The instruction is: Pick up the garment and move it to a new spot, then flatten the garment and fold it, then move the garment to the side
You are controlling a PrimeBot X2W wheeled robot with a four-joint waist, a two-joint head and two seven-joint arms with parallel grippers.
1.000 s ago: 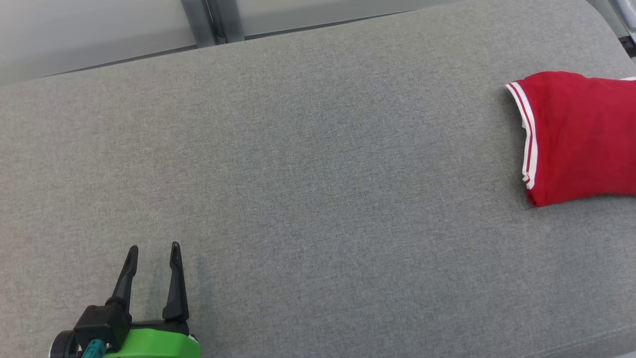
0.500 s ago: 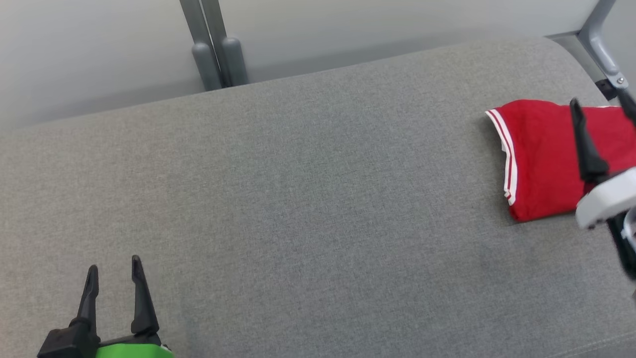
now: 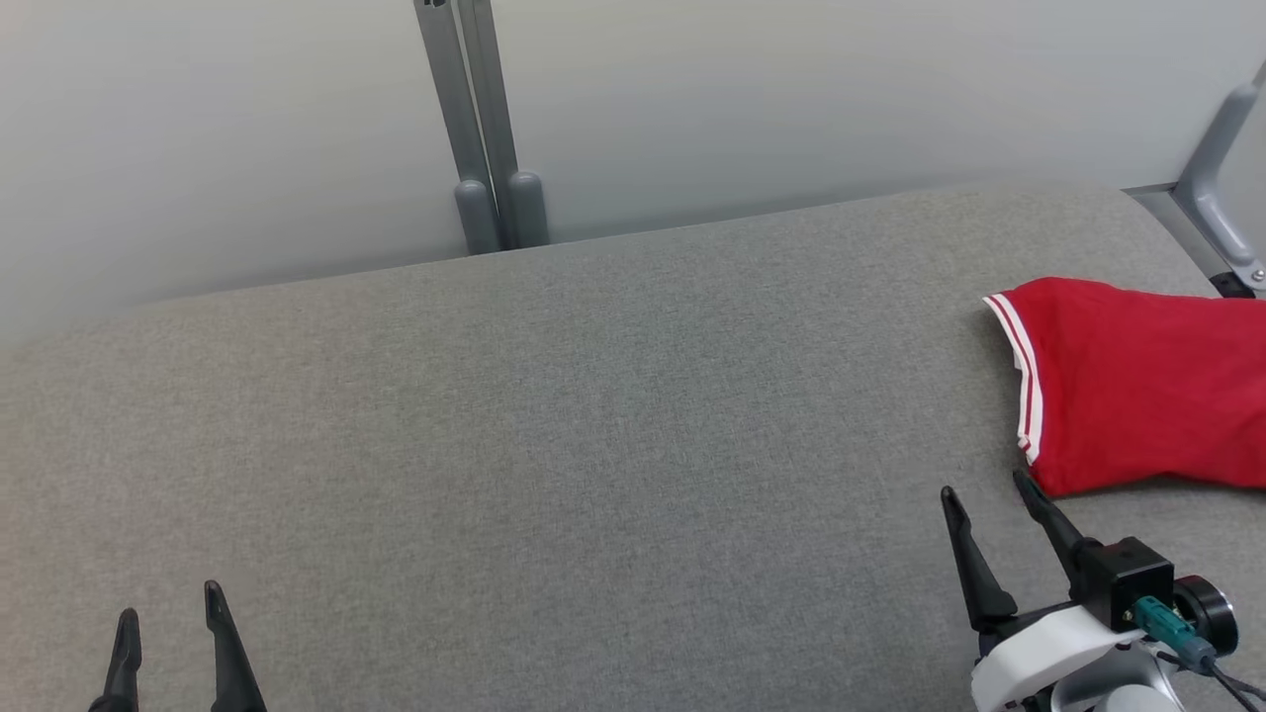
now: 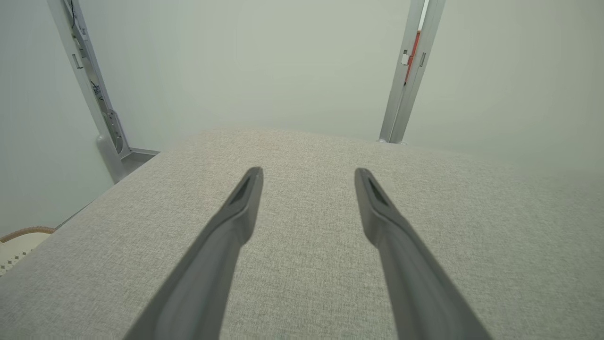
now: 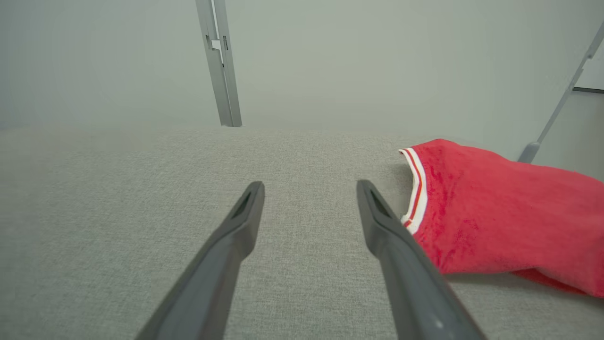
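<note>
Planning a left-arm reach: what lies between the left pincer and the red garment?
Head view: bare grey cushion from the left pincer, then the right pincer just short of the red garment.

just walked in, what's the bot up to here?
Nothing is being held. The red garment lies in a compact, apparently folded bundle at the right side of the grey padded surface. The right claw is open just beside the garment's near corner, not gripping it. The left claw is open too, over the surface at the far left. Looks like the garment is already set aside.
</note>
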